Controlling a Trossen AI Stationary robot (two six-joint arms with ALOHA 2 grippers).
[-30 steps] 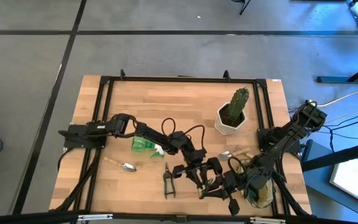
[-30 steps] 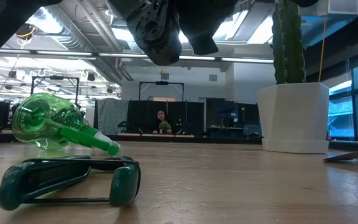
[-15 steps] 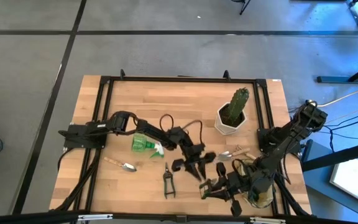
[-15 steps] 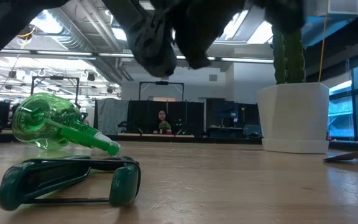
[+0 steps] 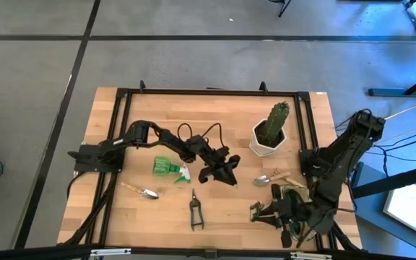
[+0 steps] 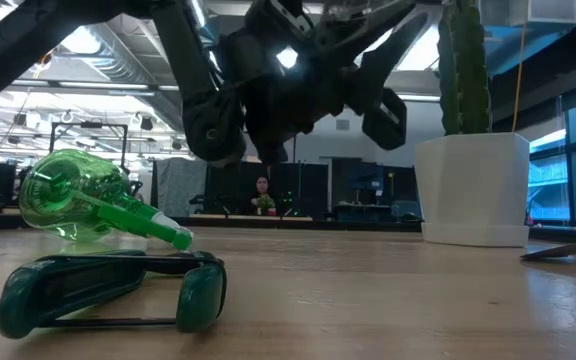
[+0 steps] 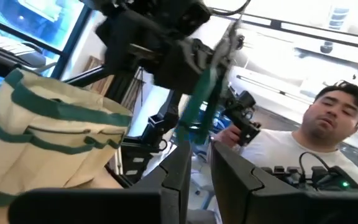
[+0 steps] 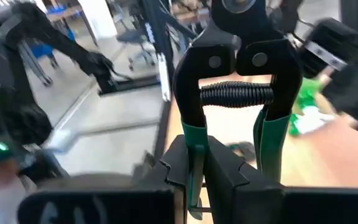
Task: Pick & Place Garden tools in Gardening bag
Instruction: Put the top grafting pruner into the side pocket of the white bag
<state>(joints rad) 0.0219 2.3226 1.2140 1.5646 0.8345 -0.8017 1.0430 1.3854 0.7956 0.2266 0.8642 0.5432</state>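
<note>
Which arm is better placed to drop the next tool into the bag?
Right. The right gripper grips pruning shears beside the gardening bag; the left gripper hangs mid-table holding nothing.

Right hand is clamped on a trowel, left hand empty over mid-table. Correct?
Not quite. The right hand is clamped on pruning shears, not a trowel; the right wrist view shows their coil spring and green grips. The left hand is empty over mid-table, as you said.

A cactus (image 5: 278, 119) stands upright in its white hexagonal pot (image 5: 265, 146) on my wooden table (image 5: 157, 108). A person (image 7: 316, 146) sits beyond the table.
</note>
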